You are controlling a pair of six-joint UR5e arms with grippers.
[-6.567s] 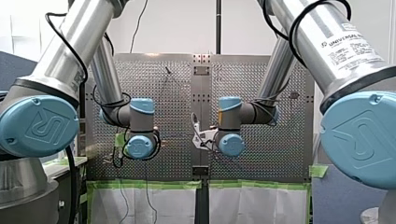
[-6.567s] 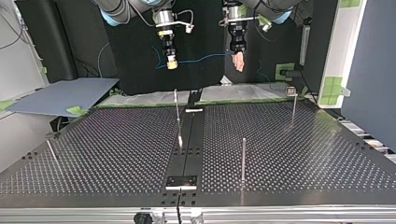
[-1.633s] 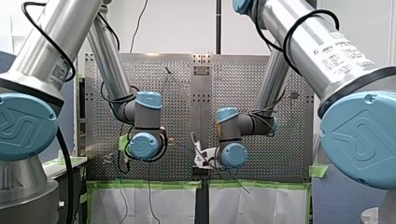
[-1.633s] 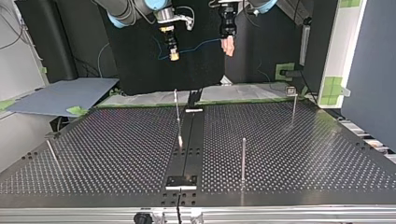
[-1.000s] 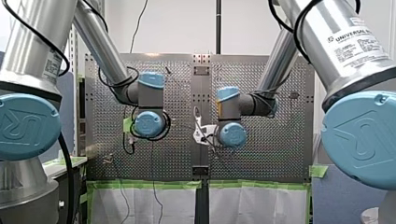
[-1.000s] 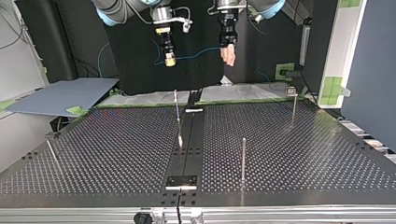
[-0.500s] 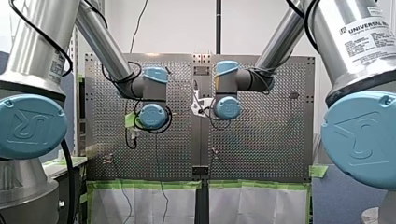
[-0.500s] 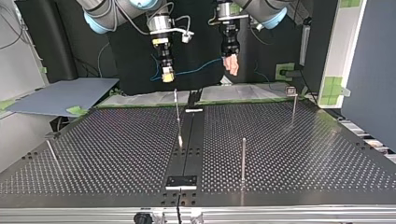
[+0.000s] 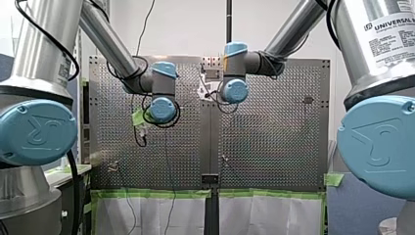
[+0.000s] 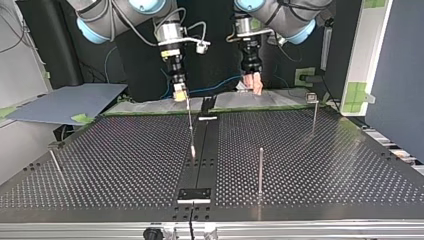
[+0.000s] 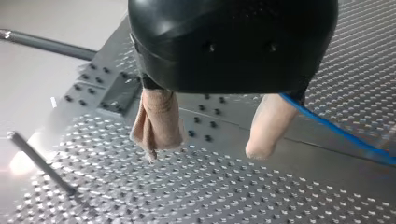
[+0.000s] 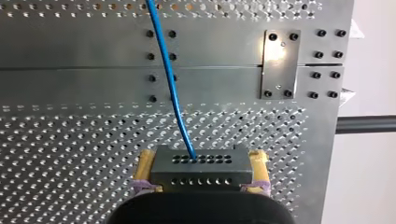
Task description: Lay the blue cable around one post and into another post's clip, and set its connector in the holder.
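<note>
**Currently: blue cable strung in the air between both grippers, connector in my right one**

Right now I am watching the thin blue cable (image 12: pixel 167 77) coming out of the dark grey rectangular connector block (image 12: pixel 200 175), which has two rows of small holes. From there it is running straight ahead of my right gripper (image 12: pixel 202 163) over the perforated metal table (image 10: pixel 310 165). That gripper's yellow pads (image 12: pixel 147 161) are clamping the connector block from both sides.

In the top view the cable is stretching through the air from my right gripper, at that view's left, across to my left gripper (image 11: pixel 205 149), at its right. Both are hanging over the table's far edge. My right gripper is hovering just beside the top of the slim leaning metal post (image 10: pixel 190 120) by the central strip, and I cannot tell whether they are touching.

My left gripper's two beige-padded fingers (image 11: pixel 158 119) are standing apart with nothing between them. The cable is passing along the outer side of one finger and trailing away over the table.

Further out, an upright metal rod (image 10: pixel 260 170) is standing nearer the top view's camera. A clip-topped post (image 10: pixel 314 114) is standing towards the far right. A silver rectangular plate (image 12: pixel 279 63) is sitting bolted to the central strip, ahead of the connector block and to one side.
</note>
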